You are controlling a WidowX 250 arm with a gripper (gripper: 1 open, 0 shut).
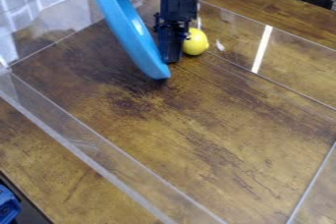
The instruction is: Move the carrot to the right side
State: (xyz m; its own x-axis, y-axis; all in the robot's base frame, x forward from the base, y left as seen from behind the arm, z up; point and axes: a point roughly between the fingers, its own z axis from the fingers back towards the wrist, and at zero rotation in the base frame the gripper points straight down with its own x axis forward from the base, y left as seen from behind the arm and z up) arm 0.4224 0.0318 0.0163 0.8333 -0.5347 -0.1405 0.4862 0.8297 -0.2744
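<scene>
At the worn-wood table's [197, 135] far edge | smooth blue disc [128, 27], tilted — black pincer [168, 59] pressed together

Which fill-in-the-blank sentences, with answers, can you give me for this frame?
The tilted disc-like object is coloured ____.
The small round object beside the black gripper is ____.
The tabletop has a ____ colour.

Missing words: blue; yellow; brown.
</scene>
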